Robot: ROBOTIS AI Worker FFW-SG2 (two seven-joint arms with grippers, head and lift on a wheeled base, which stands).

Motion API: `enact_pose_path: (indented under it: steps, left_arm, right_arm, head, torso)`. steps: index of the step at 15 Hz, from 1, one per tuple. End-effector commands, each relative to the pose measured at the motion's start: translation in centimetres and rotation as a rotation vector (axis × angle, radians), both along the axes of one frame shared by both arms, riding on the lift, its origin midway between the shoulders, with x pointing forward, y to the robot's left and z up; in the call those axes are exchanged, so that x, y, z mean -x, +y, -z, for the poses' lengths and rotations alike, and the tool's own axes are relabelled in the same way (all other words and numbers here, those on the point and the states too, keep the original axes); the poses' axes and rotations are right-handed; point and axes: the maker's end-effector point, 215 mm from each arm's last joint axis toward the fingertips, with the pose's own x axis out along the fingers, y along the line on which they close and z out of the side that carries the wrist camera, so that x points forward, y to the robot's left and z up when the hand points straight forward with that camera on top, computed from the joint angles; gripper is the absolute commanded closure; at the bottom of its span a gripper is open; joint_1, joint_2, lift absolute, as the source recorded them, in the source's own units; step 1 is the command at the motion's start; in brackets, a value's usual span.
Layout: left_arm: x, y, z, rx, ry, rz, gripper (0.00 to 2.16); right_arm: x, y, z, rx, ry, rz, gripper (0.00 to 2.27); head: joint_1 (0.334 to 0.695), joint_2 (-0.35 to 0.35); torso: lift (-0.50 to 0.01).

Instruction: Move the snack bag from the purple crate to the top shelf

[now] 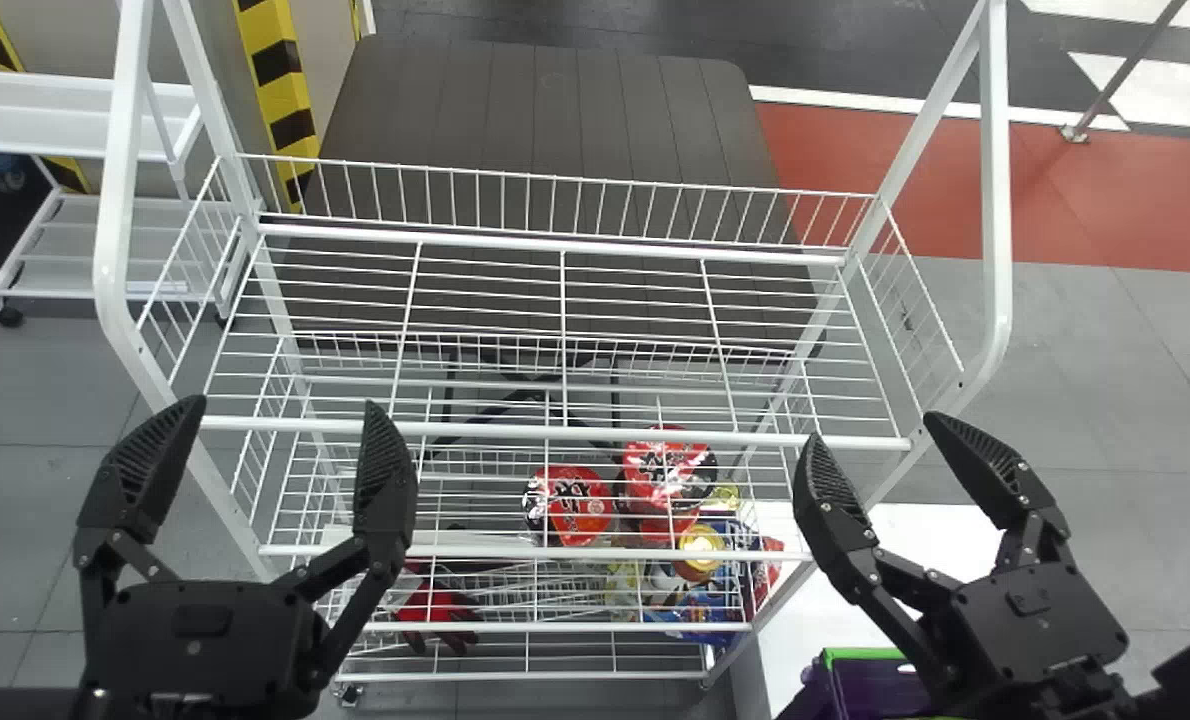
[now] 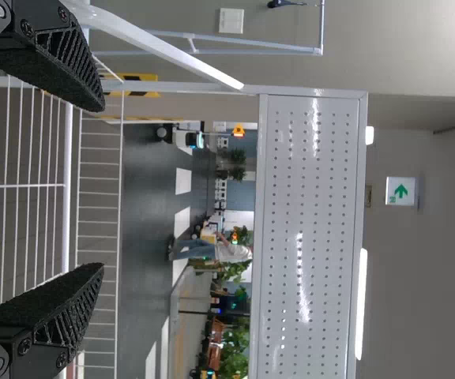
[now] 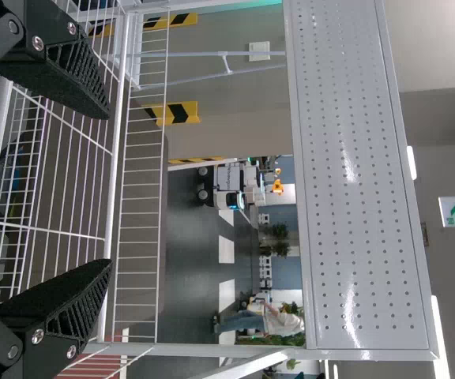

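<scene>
Right tool (image 1: 878,430), fingers apart, before the partly hidden purple crate (image 1: 857,688).

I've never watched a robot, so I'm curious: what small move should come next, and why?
Probably lowering the right end effector toward the purple crate: it is open and empty, and the crate, the task's starting place, sits low on that side.

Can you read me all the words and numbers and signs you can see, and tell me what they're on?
No words or numbers are clear enough to read.
Green arrow, a picture: on the white sign; the tiny marks by it are too small.
Black and white marks: on the round red packs, cut up by the shelf bars, so I can't read them.
Blue packet: any print is too small.
</scene>
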Motion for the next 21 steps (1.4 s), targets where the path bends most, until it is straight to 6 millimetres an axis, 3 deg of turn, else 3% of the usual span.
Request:
enact_pose_path:
  steps: [1, 14, 17, 21]
  left_arm:
    - [0.0, 0.1, -0.1, 0.0, -0.003, -0.001, 0.11]
    - [0.0, 0.0, -0.3, 0.002, -0.01, 0.002, 0.11]
    - [0.0, 0.0, -0.2, 0.002, -0.009, 0.002, 0.11]
    - [0.0, 0.0, 0.1, -0.002, -0.005, 0.003, 0.11]
  right_arm:
    - [0.0, 0.0, -0.2, 0.002, -0.01, 0.0, 0.18]
    - [0.1, 0.1, -0.4, 0.002, -0.021, -0.007, 0.18]
    - [0.0, 0.1, 0.8, 0.002, 0.026, -0.01, 0.18]
    - [0.0, 0.2, 0.3, -0.005, 0.011, -0.015, 0.18]
  head:
    - [0.695, -0.127]
    - [0.695, -0.126]
    - [0.695, -0.127]
    - [0.695, -0.124]
  torso:
    - [0.0]
    - [0.0]
    - [0.0]
    - [0.0]
